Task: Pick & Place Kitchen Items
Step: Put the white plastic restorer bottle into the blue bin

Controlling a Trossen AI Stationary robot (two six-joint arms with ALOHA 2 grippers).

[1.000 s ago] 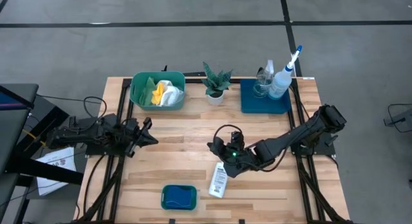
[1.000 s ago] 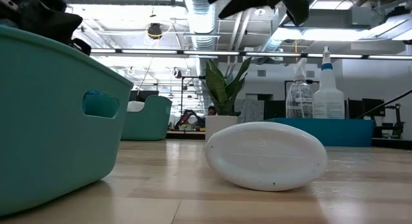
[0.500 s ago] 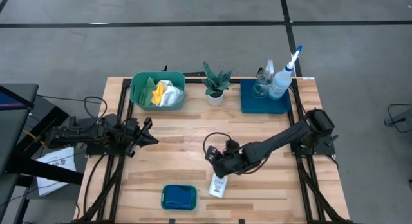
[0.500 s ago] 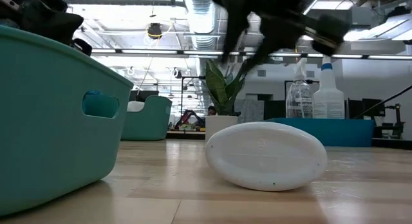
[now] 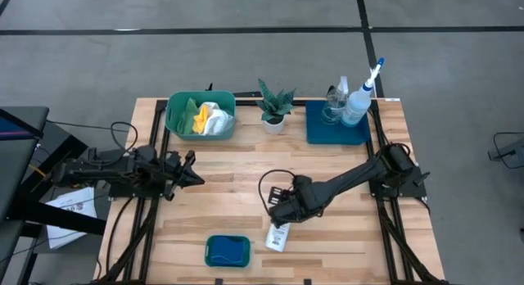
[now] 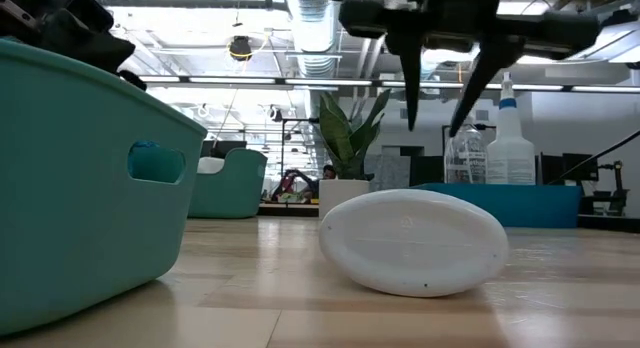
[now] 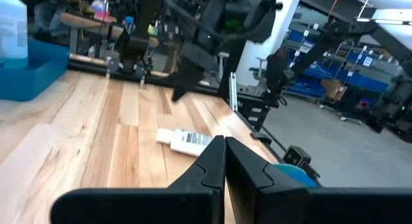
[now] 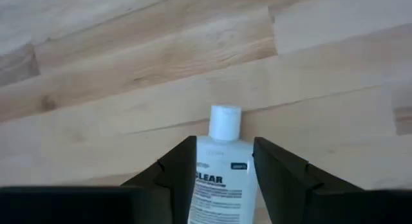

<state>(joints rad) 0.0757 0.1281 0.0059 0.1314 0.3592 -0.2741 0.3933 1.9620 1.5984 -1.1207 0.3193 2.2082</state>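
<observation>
A small white bottle lies on its side on the wooden table near the front edge, with its cap pointing toward the far edge. My right gripper hangs open above the bottle's cap end and points steeply down. One finger stands on each side of the bottle, and the fingertips are clear above it. My left gripper is shut and empty, level at the table's left side. A white spray bottle and a clear spray bottle stand in the blue tray.
A green tub holding white, yellow and green cloths sits at the far left. A small potted plant stands at the far middle. A second green tub with a blue sponge sits at the near edge, left of the bottle.
My right gripper has sunk toward the small white bottle, shifted a little toward the near edge, and tipped from a slant to pointing steeply down. The bottle has stayed where it was.
</observation>
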